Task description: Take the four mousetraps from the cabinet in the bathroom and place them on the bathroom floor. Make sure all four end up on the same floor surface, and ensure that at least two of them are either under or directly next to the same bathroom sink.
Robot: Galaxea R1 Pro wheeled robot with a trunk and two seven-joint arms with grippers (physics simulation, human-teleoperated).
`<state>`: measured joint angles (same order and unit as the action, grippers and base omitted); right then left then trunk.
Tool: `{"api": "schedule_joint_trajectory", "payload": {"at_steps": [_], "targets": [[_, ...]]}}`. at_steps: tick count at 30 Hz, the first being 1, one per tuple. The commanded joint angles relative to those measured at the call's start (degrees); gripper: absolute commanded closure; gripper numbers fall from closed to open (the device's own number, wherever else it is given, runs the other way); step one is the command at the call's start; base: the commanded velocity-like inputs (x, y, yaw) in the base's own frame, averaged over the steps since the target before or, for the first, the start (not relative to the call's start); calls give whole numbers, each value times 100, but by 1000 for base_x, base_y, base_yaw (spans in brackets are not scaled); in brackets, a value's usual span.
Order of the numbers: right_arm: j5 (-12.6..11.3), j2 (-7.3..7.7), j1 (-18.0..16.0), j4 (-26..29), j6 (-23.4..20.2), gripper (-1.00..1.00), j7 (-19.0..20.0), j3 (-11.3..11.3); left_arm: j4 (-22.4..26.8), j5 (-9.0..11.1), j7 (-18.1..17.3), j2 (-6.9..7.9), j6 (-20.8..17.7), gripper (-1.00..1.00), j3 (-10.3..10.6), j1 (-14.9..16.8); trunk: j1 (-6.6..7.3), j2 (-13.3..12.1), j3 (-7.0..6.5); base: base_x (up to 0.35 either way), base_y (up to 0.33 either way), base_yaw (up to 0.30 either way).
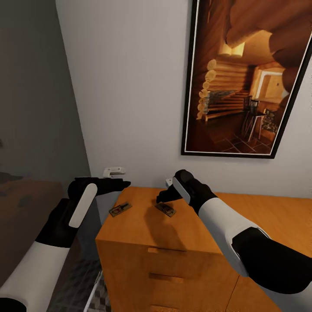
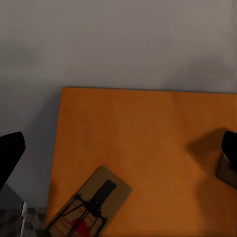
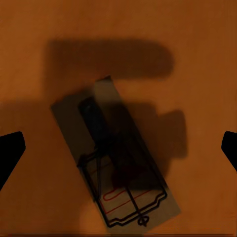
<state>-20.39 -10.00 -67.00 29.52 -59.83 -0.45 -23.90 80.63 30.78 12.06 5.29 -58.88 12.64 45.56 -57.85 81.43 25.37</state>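
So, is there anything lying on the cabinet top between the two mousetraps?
No. In the head view the left mousetrap and the right mousetrap are separated by bare orange wood of the cabinet, darkened only by a shadow beside the right one.

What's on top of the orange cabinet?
Two mousetraps lie flat on the cabinet top: one near its left edge, one under the right gripper. The drawers are shut, so their insides are hidden.

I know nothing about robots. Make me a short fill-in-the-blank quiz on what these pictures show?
1. Two mousetraps lie on top of the orange-brown ____.
2. The right gripper hovers over one trap with its fingers ____.
3. A framed ____ of a log cabin hangs on the wall.

Missing words: cabinet; open; picture
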Motion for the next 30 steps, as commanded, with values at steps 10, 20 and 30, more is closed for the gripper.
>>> {"api": "schedule_joint_trajectory", "payload": {"at_steps": [10, 20, 30], "targets": [[-7, 0, -6, 1, -17, -100, -7, -16, 6, 60, 60, 7, -16, -100, 11, 5, 0, 4, 7, -14, -2, 0], [5, 0, -6, -2, -17, -100, -8, -18, 6, 60, 60, 7, -10, -100, 11, 5, 0, 4, 7, -2, 0, 0], [22, 0, -6, -19, -17, -100, -14, -22, 6, 60, 60, 7, -10, -100, 11, 5, 0, 4, 7, 0, 0, 0]]}}
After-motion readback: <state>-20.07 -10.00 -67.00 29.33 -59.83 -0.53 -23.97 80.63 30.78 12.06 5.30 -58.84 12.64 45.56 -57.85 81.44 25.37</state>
